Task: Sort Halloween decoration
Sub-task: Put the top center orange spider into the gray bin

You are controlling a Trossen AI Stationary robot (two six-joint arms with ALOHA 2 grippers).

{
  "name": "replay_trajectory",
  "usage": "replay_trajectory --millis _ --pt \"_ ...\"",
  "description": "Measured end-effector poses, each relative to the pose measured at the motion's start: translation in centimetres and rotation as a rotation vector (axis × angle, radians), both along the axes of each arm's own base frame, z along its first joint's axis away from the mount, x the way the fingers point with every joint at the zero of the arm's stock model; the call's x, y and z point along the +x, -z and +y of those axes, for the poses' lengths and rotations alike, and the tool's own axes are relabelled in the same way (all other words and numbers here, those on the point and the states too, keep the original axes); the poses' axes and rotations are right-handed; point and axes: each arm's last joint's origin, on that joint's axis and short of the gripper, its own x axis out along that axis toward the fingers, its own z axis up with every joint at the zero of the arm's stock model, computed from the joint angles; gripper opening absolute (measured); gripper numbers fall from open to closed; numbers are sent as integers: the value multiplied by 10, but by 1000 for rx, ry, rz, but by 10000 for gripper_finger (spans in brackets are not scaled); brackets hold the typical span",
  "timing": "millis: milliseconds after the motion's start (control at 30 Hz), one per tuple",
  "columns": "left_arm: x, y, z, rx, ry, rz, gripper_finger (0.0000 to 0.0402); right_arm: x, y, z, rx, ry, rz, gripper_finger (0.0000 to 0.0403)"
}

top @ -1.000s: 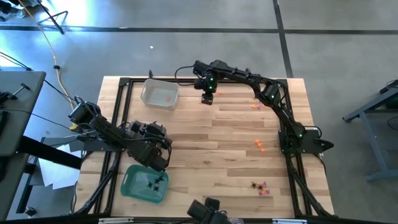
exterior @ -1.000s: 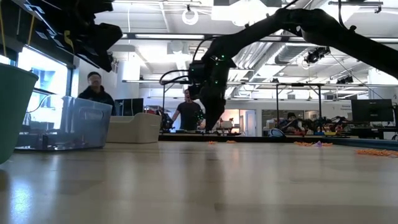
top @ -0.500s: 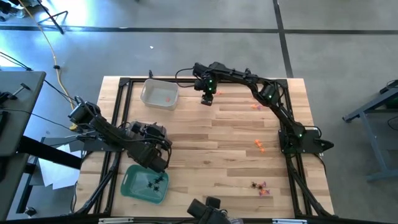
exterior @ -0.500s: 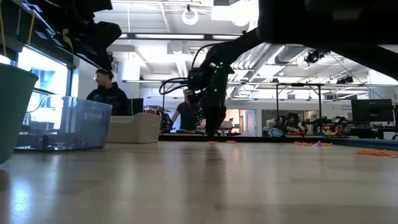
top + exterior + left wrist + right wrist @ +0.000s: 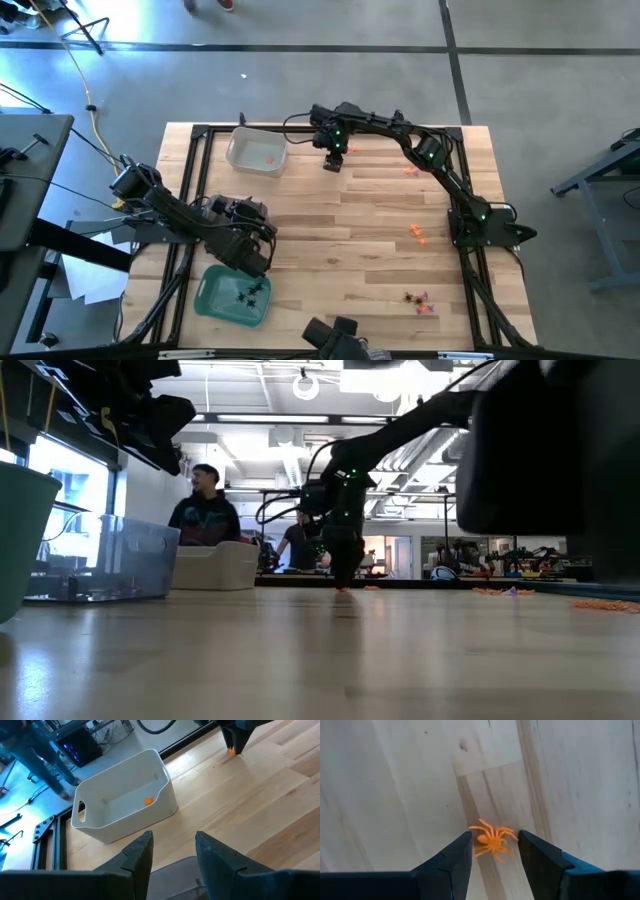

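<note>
I have the right tool (image 5: 492, 852) lowered, fingers spread astride an orange spider (image 5: 492, 841) on the desk (image 5: 350, 225), upper centre. Next: clench. Left tool (image 5: 172, 852) waits released, lower left.

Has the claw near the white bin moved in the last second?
Yes. The right claw has come nearly straight down to the table, its fingers now straddling an orange spider.
</note>
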Motion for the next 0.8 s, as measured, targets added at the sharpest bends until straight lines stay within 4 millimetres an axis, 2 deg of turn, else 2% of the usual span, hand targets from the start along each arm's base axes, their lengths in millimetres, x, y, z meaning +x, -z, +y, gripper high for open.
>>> replay_trajectory --millis 333,467,633,800 --pt "0 0 0 -1 0 0 136 0 2 -2 2 -4 -3 153" --pt "0 0 0 -1 0 0 136 0 3 -1 2 -5 -1 132" --pt "0 0 0 -1 0 -1 136 1 4 1 -8 -25 14 86" --pt "0 0 0 -1 0 -1 136 2 4 5 -38 -41 36 78"
